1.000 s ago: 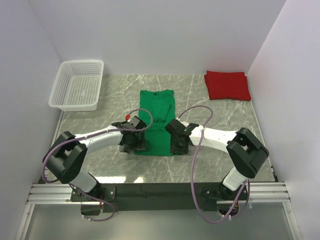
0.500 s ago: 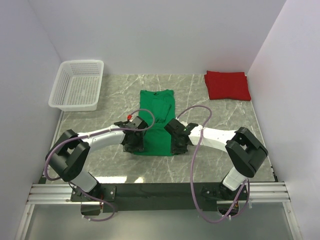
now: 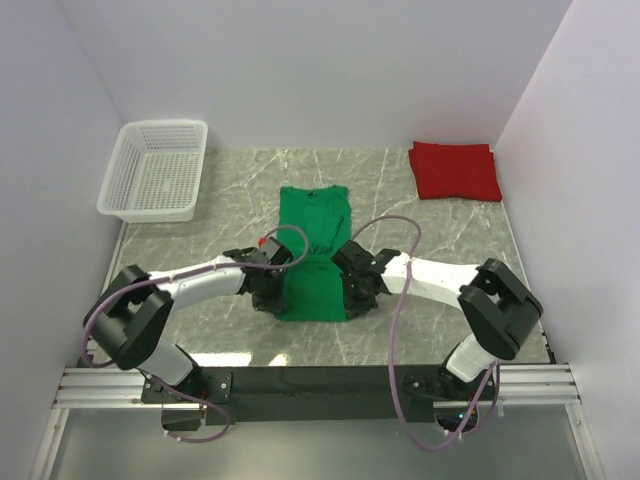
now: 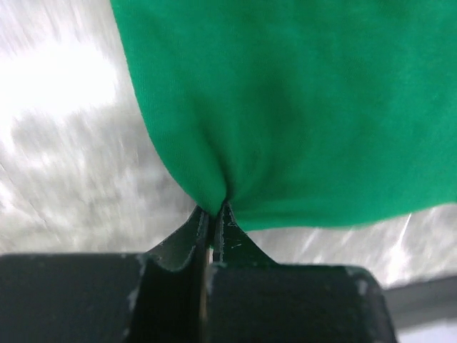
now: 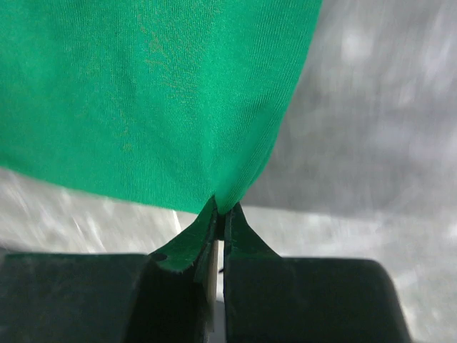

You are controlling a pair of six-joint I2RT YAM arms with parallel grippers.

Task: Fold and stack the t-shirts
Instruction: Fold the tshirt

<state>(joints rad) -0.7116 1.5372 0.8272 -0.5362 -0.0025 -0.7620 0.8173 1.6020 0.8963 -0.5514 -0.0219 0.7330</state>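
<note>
Now that both sets of fingers have snapped together, the near hem of the green t-shirt is caught at its two corners. A second ago both pairs of jaws stood apart astride those corners. The left gripper now pinches the left corner, the cloth puckering into a small fold right at its tips. The right gripper does the same on the right corner, with no gap showing between the fingers beyond the fabric itself. From above, the hem looks drawn in slightly narrower than it lay before.

I'd take that to mean the grasp is made and the shirt can be dragged: pull the hem toward the near table edge, keeping the shirt flat.

Farther out, the shirt lies flat in the middle of the table, sleeves already tucked in, collar pointing at the back wall. Bare marble runs between the hem and the near table edge, so the hem has room to travel. The arms' cables loop over the cloth and might brush it.

At the far left stands the white basket, well apart. In the far right corner the red t-shirt lies folded, also well clear.
</note>
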